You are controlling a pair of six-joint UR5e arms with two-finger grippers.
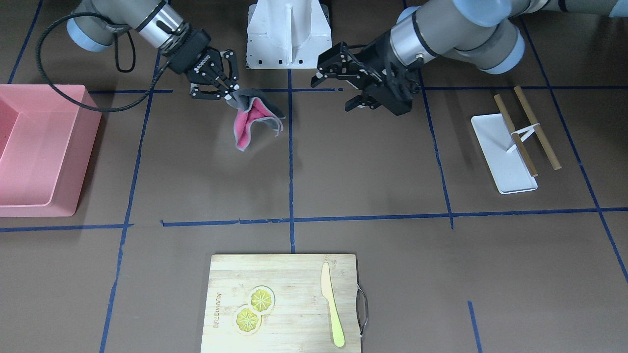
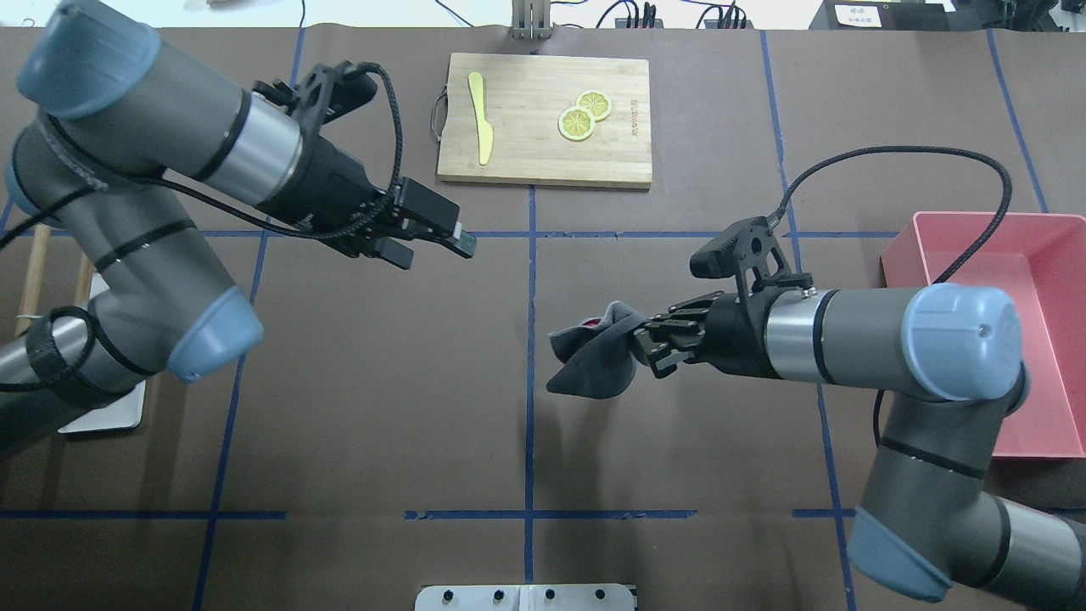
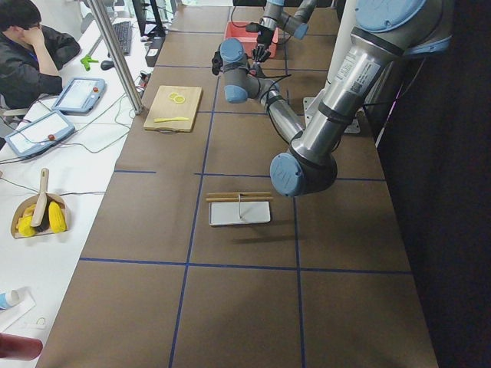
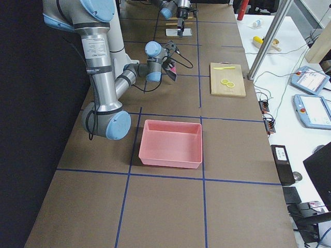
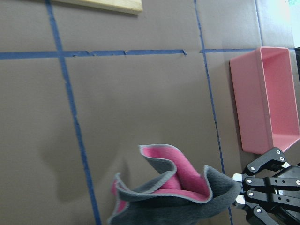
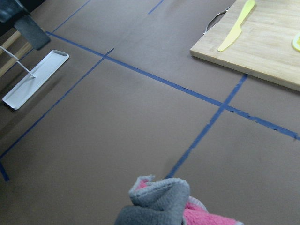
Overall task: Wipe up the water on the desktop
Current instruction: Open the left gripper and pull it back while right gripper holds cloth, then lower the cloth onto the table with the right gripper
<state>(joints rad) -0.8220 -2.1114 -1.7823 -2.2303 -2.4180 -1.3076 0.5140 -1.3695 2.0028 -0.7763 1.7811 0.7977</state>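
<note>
My right gripper [image 1: 229, 94] is shut on a corner of a grey and pink cloth [image 1: 255, 116], which hangs above the dark-brown desktop [image 1: 368, 171] near the centre tape line. In the overhead view the right gripper [image 2: 640, 335] holds the cloth [image 2: 594, 361] over the desktop [image 2: 382, 407]. My left gripper [image 1: 333, 93] is open and empty, raised a short way from the cloth; it also shows in the overhead view [image 2: 433, 252]. The cloth shows in the left wrist view [image 5: 173, 192] and the right wrist view [image 6: 161, 201]. I see no water on the desktop.
A pink bin [image 1: 44, 147] stands on the robot's right side. A wooden cutting board [image 1: 279, 279] with lemon slices [image 1: 254, 309] and a yellow knife [image 1: 332, 306] lies at the far edge. A white tray [image 1: 505, 157] with wooden sticks lies on the left side.
</note>
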